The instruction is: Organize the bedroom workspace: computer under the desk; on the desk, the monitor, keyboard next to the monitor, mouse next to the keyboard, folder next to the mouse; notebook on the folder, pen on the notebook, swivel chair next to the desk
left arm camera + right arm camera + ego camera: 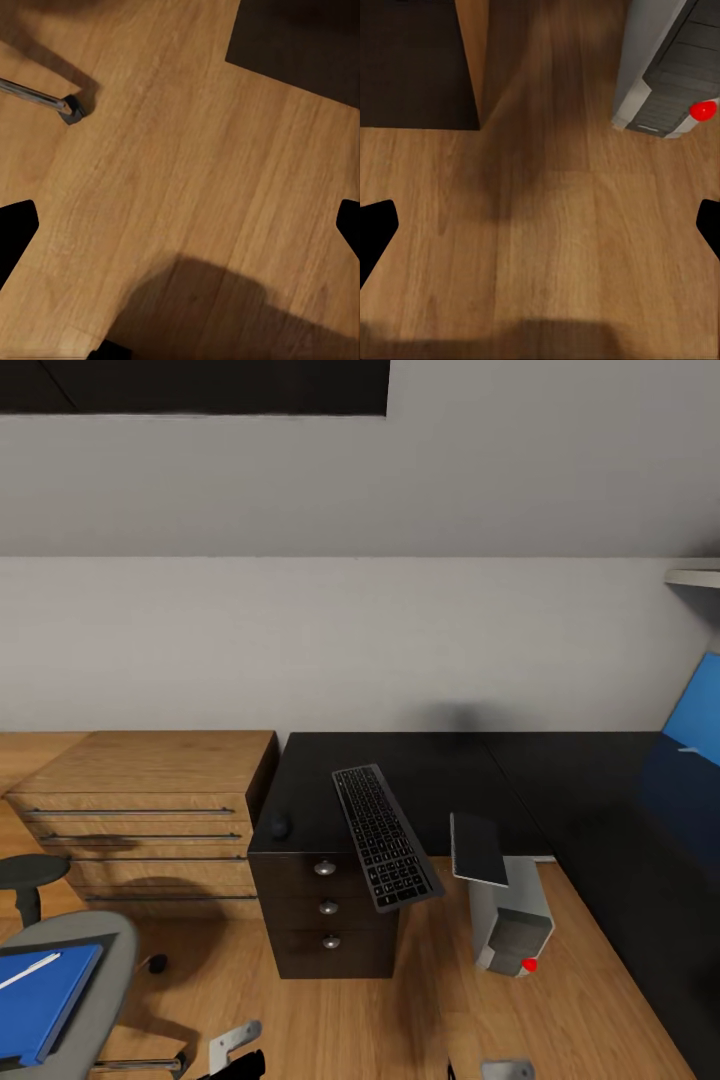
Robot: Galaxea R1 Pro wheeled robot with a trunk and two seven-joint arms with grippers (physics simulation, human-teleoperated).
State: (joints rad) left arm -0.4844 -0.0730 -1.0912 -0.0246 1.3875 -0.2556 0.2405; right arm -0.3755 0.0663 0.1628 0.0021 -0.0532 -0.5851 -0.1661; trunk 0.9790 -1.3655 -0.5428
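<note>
The black keyboard (386,850) lies on the desk (440,765) and overhangs its front edge. The mouse (279,826) sits near the desk's left edge. On the floor under the desk stands the grey computer (512,926) (667,71), and a dark notebook (478,848) on the desk juts over the front edge above it. The swivel chair (95,960) at lower left carries the blue folder (40,1000), and a white pen (28,971) rests on the folder. My left gripper (180,229) and right gripper (540,232) hang open over bare floor. The monitor is out of view.
A light-wood drawer unit (150,810) stands left of the desk's dark drawers (328,908). A chrome chair leg with its castor (69,107) lies near my left gripper. The blue wall panel (700,710) is at the far right. Wooden floor (440,1010) stretches in front of the desk.
</note>
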